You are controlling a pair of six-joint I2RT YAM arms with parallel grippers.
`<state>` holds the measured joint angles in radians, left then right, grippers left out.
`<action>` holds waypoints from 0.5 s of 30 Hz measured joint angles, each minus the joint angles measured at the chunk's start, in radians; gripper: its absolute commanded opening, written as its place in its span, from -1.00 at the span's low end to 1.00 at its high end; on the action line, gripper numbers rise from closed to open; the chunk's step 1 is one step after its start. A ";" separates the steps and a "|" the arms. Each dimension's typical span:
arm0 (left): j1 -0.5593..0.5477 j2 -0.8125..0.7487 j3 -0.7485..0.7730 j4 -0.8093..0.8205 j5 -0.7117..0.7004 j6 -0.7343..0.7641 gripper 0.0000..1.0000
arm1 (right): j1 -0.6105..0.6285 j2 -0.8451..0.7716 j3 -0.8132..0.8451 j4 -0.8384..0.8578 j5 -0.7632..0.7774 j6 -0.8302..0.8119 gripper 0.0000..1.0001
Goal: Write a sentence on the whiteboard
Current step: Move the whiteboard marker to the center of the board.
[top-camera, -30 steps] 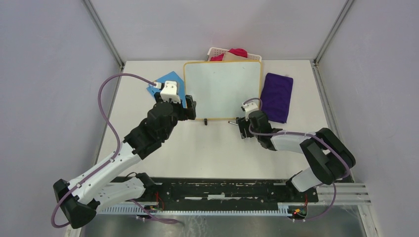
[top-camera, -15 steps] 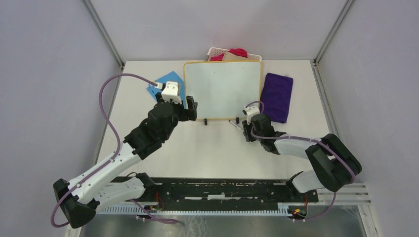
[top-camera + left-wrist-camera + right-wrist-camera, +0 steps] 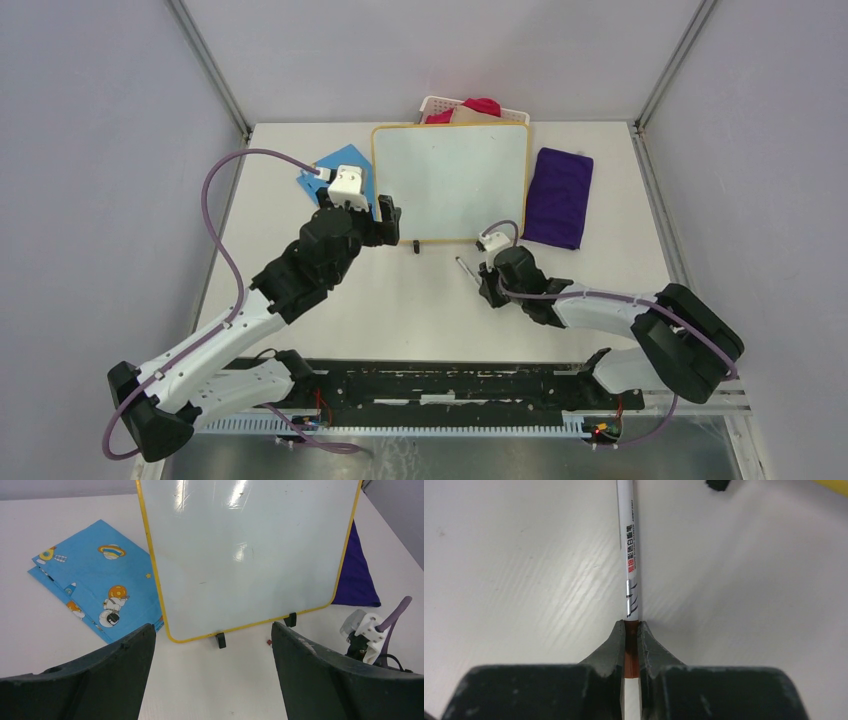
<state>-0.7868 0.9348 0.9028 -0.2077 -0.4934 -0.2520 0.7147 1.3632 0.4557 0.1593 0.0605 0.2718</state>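
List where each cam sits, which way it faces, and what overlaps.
Top external: above and behind the bases, looking down the table at the blank whiteboard; left arm, right arm, left gripper, right gripper.
Left wrist: raised well above the table, facing the whiteboard, blue astronaut-print card and purple cloth; own fingers wide apart at the bottom corners.
Right wrist: close over the table, looking along its shut fingers at the white marker they pinch.
Shared: top and left wrist both show the whiteboard, card and cloth.

Looks like a robotics lab cell: white table [image 3: 420,310] walled by grey panels [image 3: 90,150] on metal posts [image 3: 209,68], two robot arms [image 3: 300,265] bolted to a rail [image 3: 450,385] at near edge.
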 measured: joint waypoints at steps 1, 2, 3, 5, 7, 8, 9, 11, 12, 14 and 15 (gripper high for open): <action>-0.001 0.000 0.000 0.000 0.000 0.000 0.81 | 0.016 -0.004 -0.002 -0.004 0.000 0.008 -0.99; -0.002 0.000 0.000 0.000 0.000 0.000 0.81 | 0.037 -0.009 -0.002 -0.011 0.001 0.016 -1.00; -0.003 0.000 0.000 0.000 0.000 0.000 0.81 | 0.053 -0.011 -0.002 -0.014 0.001 0.020 -1.00; -0.005 0.000 0.000 0.000 -0.001 0.000 0.81 | 0.084 -0.015 -0.002 -0.021 0.001 0.023 -1.00; -0.007 0.000 0.000 0.000 0.000 0.000 0.81 | 0.113 -0.015 -0.002 -0.018 -0.006 0.022 -1.00; -0.007 0.000 0.000 0.000 -0.001 0.000 0.81 | 0.127 -0.015 -0.002 -0.017 -0.011 0.020 -1.00; -0.007 0.000 0.000 0.000 -0.001 0.000 0.81 | 0.140 -0.014 -0.002 -0.016 -0.018 0.019 -1.00; -0.007 0.000 0.000 0.000 -0.001 0.000 0.81 | 0.169 0.003 0.012 -0.014 -0.027 0.013 -1.00; -0.007 0.000 0.000 0.000 -0.001 0.000 0.81 | 0.187 0.024 0.030 -0.014 -0.034 0.010 -1.00; -0.007 0.000 0.000 0.000 -0.002 0.000 0.81 | 0.217 0.075 0.079 -0.010 -0.039 0.007 -1.00; -0.007 0.000 0.000 0.000 -0.002 0.000 0.81 | 0.229 0.102 0.106 -0.007 -0.043 0.007 -1.00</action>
<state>-0.7940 0.9348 0.9024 -0.2077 -0.4957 -0.2520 0.9440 1.4651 0.5617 0.1524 0.0177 0.2790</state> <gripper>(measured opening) 0.906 0.110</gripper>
